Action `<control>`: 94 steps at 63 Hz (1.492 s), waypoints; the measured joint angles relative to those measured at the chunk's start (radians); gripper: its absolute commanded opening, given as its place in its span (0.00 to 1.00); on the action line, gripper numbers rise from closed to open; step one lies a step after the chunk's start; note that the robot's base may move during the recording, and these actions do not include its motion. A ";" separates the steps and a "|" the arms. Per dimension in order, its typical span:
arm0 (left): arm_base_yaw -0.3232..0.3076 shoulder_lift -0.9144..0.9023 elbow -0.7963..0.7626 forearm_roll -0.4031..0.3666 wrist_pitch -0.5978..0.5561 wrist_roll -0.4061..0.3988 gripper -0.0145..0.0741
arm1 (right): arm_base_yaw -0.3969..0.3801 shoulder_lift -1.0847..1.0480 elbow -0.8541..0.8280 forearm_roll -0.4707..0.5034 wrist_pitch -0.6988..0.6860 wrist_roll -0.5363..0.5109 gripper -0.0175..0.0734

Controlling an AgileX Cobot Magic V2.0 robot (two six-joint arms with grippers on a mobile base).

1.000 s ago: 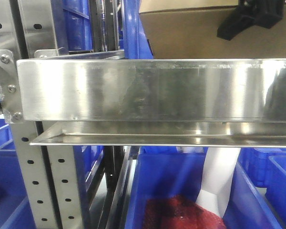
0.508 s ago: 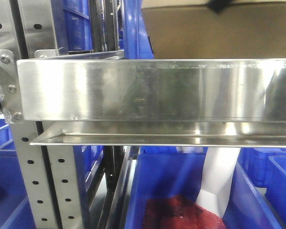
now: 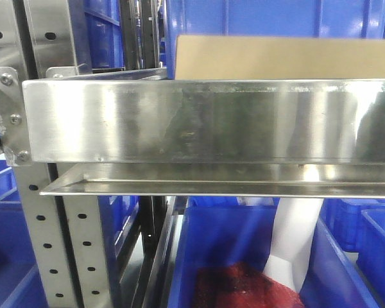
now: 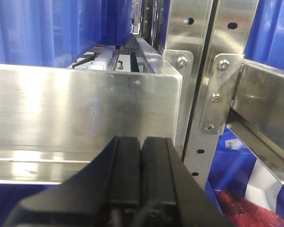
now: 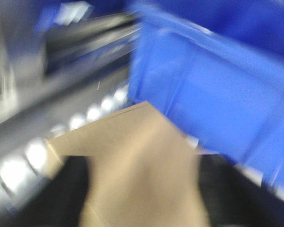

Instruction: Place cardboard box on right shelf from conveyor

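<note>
Pressed flat together with nothing between them, the left gripper's [image 4: 141, 163] black fingers [image 4: 125, 165] sit at 6 o'clock in the left wrist view, before a brushed steel shelf lip [image 4: 80, 109]. The front view shows the plain tan cardboard box [image 3: 282, 58] behind the shiny stainless right shelf's [image 3: 205, 122] lip at 12 o'clock, with blue plastic bins [image 3: 237, 256] below. The right wrist view is badly blurred: the box lies centre, the dark shapes flanking it are perhaps fingers, and I cannot tell their grip.

The right shelf's [image 3: 205, 122] tall steel lip blocks any level approach from the front; only the strip above it is open. There the cardboard box [image 3: 282, 58] fills most of the width, backed closely by a blue bin [image 3: 276, 18]. Perforated uprights [image 3: 48, 244] close the left side.
</note>
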State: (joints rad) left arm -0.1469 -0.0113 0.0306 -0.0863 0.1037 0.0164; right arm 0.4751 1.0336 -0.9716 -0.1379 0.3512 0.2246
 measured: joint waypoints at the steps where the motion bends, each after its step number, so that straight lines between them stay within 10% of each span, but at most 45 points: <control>1: 0.000 0.000 0.000 0.000 0.000 0.000 0.03 | 0.000 -0.006 0.009 -0.011 -0.007 0.028 0.44; 9: 0.000 0.000 0.000 0.000 0.000 0.000 0.03 | 0.000 -0.069 0.088 -0.085 -0.072 0.208 0.25; 62: 0.000 0.000 0.000 0.000 0.000 0.000 0.03 | 0.000 -0.125 0.148 -0.123 -0.145 0.262 0.25; 76: 0.000 0.000 0.000 0.000 0.000 0.000 0.03 | -0.021 -0.191 0.186 -0.072 -0.125 0.091 0.25; 94: 0.000 0.000 0.000 0.000 0.000 0.000 0.03 | -0.264 -0.485 0.475 0.118 -0.129 -0.135 0.25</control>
State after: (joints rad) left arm -0.1469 -0.0113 0.0306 -0.0863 0.1037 0.0164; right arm 0.2111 0.5483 -0.4965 -0.0195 0.2226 0.0895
